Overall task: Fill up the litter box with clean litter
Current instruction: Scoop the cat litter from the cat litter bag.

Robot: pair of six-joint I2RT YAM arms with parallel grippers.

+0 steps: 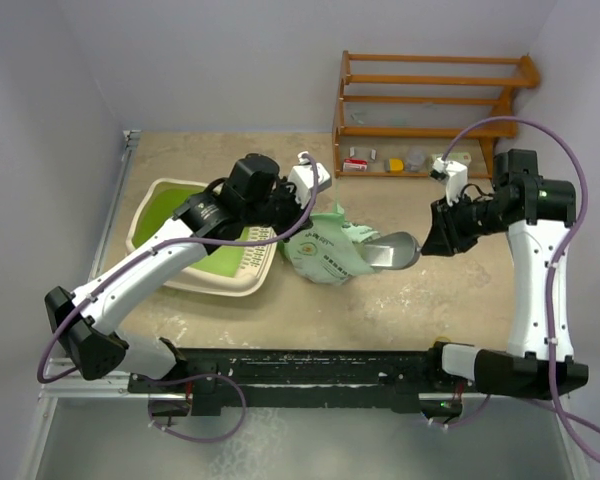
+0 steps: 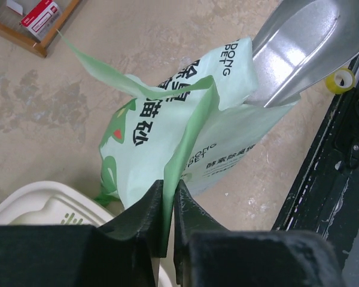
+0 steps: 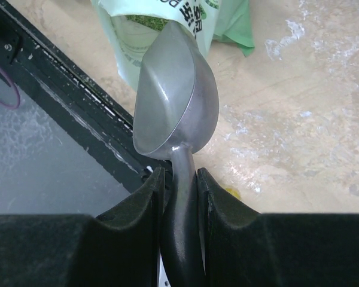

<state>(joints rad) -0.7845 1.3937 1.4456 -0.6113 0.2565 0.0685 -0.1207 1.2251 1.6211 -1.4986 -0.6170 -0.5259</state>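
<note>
The cream litter box (image 1: 150, 222) with green inner surface and slotted grille lies left of centre, partly under my left arm; its corner shows in the left wrist view (image 2: 36, 200). My left gripper (image 1: 302, 203) (image 2: 169, 186) is shut on the top edge of the light green printed bag (image 1: 325, 255) (image 2: 167, 137). My right gripper (image 1: 432, 238) (image 3: 180, 173) is shut on the handle of the shiny metal scoop (image 1: 392, 252) (image 3: 176, 89), whose bowl sits at the bag's mouth (image 3: 149, 24). Litter granules are not clearly visible.
A wooden rack (image 1: 430, 100) with small items on its bottom shelf stands at the back right. A red-and-white box (image 2: 39, 15) lies on that shelf. The black rail (image 1: 310, 365) runs along the near edge. A yellow tape roll (image 2: 340, 79) lies by it.
</note>
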